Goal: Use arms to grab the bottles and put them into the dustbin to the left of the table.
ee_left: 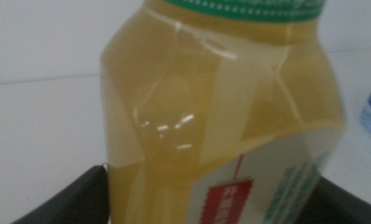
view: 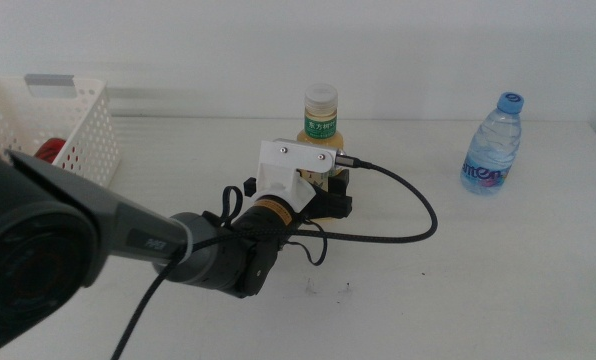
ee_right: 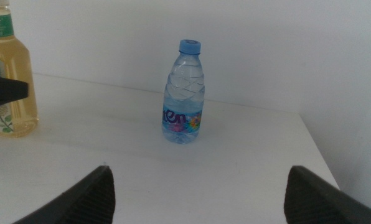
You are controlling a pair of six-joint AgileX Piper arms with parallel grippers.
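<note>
Straddling the tea bottle [view: 321, 112] mid-bench [view: 498, 270], the left hand [view: 323, 190] is open, a jaw at either side. The right hand [ee_right: 198, 193] waits open facing the water bottle [view: 494, 143] near the right edge. The dustbin [view: 78, 120] sits at the left edge.

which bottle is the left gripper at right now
The yellow tea bottle, standing between the left gripper's jaws. The blue-capped water bottle stands alone, far right.

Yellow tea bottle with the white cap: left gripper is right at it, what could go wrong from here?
1. The left gripper has its jaws either side of the yellow tea bottle; contact can't be confirmed, so it could slip or tip when lifted.
2. The white perforated plastic dustbin already holds something red, so the bottle may land on it.
3. The thick black cable loops over the table and could snag.
</note>
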